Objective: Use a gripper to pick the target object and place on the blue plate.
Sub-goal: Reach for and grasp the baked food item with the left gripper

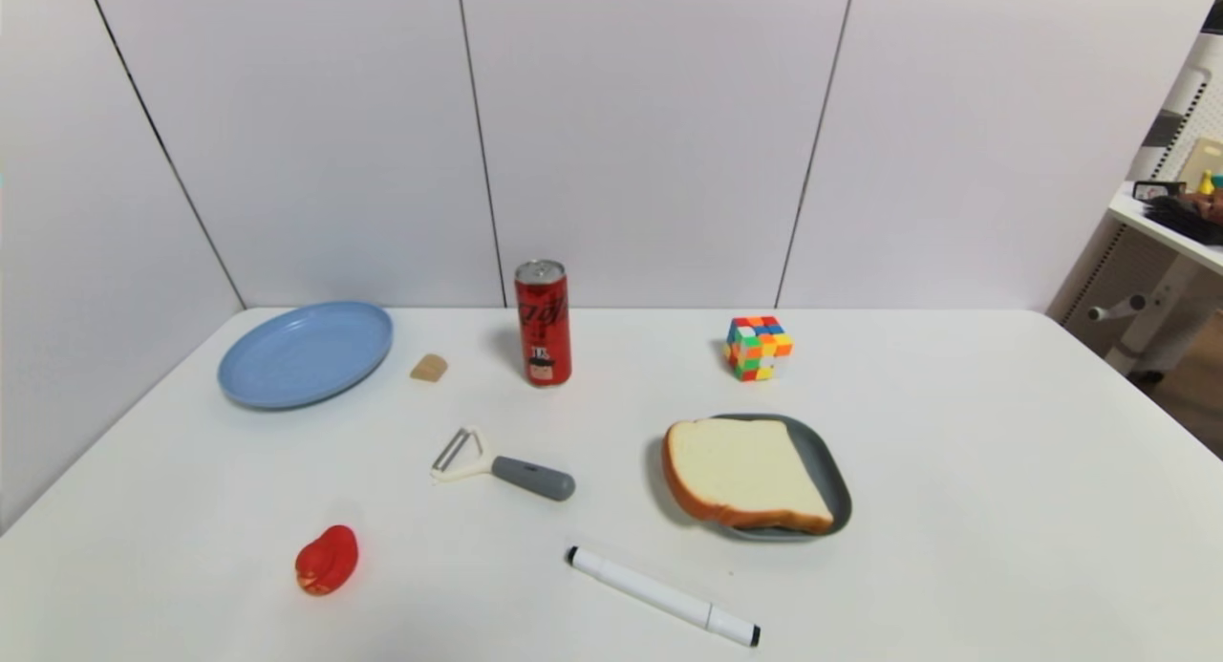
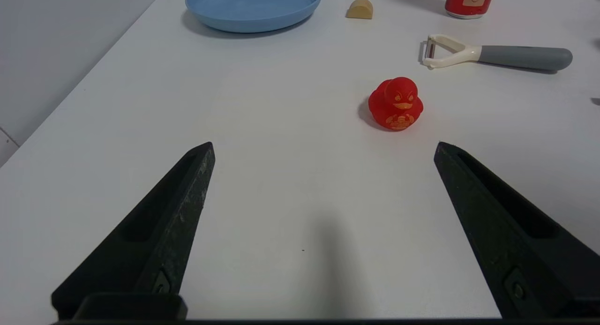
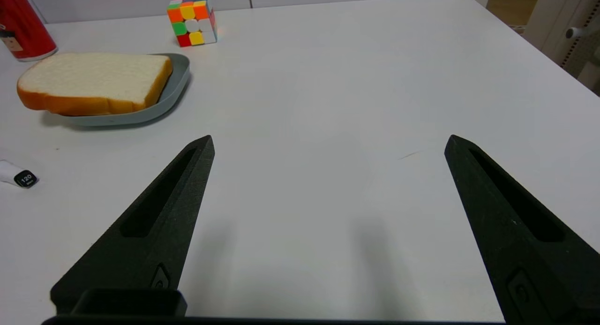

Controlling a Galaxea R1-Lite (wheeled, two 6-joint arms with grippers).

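The slice of toast bread (image 1: 745, 473) (image 3: 93, 83), cream face with orange-brown crust, lies on a grey-blue rounded tray (image 1: 824, 463) (image 3: 176, 83) right of the table's middle. The round light-blue plate (image 1: 306, 352) (image 2: 254, 6) sits empty at the far left. Neither arm shows in the head view. My left gripper (image 2: 324, 147) is open over bare table near the front left, a red duck beyond it. My right gripper (image 3: 329, 139) is open over bare table at the front right, well short of the bread. Both hold nothing.
A red soda can (image 1: 543, 323) stands at the back centre, a colour cube (image 1: 759, 348) to its right. A small tan piece (image 1: 429, 368), and a peeler (image 1: 502, 467) lie between bread and plate, a red duck (image 1: 327, 560) (image 2: 395, 103) and a white marker (image 1: 662, 595) nearer the front.
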